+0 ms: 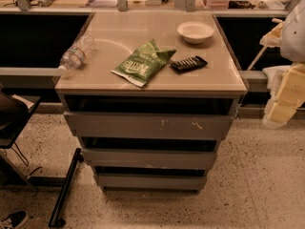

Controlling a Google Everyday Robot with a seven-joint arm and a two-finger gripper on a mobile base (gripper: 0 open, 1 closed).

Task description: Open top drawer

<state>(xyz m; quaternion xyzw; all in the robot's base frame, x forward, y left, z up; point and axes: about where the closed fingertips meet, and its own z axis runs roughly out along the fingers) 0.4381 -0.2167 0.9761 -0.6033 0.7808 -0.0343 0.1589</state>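
Speckled floor fills the lower part of the camera view. A grey 3-drawer unit stands on it at centre, capped w/ a tan tabletop. The top drawer sits directly under the tabletop: the widest of the 3 fronts, flat grey, no handle, w/ small pale scratches right of centre. A dark gap runs between its upper edge and the tabletop lip. Below it is the middle drawer, then the bottom drawer, each narrower in view and each w/ a dark strip above it. The gripper is at the far right edge, a pale yellowish blocky shape hanging beside the unit's right side above tabletop height. It's apart from the drawer front, not touching anything I can see. It's spread fully open. On the tabletop, a green chip bag lies flat near the front, roughly centre. A clear water bottle lies on its side at the left edge, cap end toward the front-left corner. A white bowl sits upright toward the back right. A black packet lies just right of the bag, near it. On the floor at left, a black bar slants near the unit's lower corner, and a dark shoe shows in the bottom-left corner.
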